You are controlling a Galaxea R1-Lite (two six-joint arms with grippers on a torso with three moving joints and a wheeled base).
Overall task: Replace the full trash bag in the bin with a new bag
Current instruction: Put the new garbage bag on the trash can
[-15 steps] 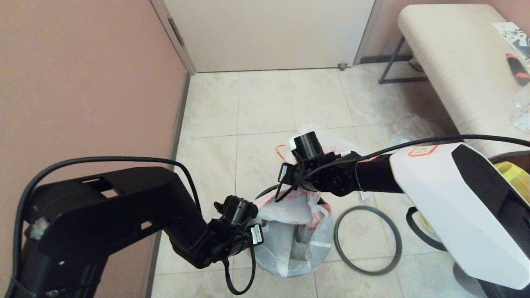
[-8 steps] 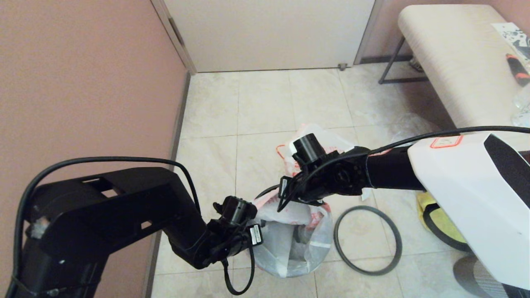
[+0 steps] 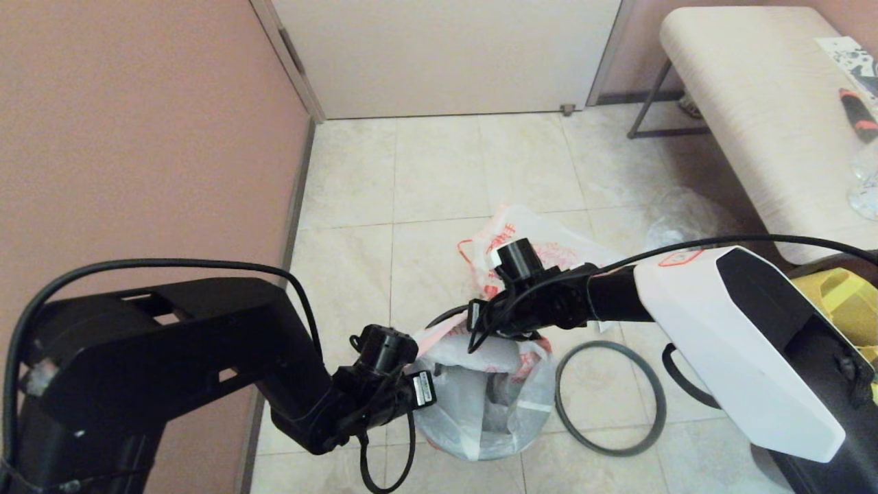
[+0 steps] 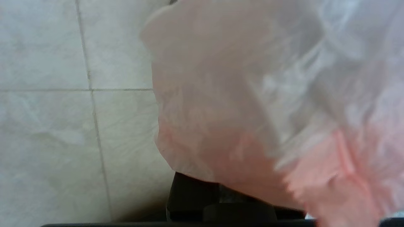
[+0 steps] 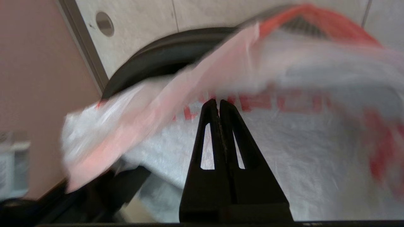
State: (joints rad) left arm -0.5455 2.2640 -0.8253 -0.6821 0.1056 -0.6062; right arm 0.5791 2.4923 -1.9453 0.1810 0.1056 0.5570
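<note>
The new bag, milky white with a pink-orange edge, lines the bin, whose black rim shows at the far side. My right gripper hangs over that far rim. In the right wrist view its fingers are shut at the bag's pink edge, with the bin's rim behind. My left gripper is at the bin's left rim, and the bag drapes over its fingers. The full trash bag, printed red-orange, lies on the floor behind the bin.
A grey hoop lies on the tiles right of the bin. A yellow tote shows behind my right arm. A bench stands at the right, a clear bag beside it. The pink wall runs close on the left.
My right gripper has dropped slightly and drawn nearer over the bin's far rim, uncovering more of the printed bag. The left arm has barely moved at the left rim.
</note>
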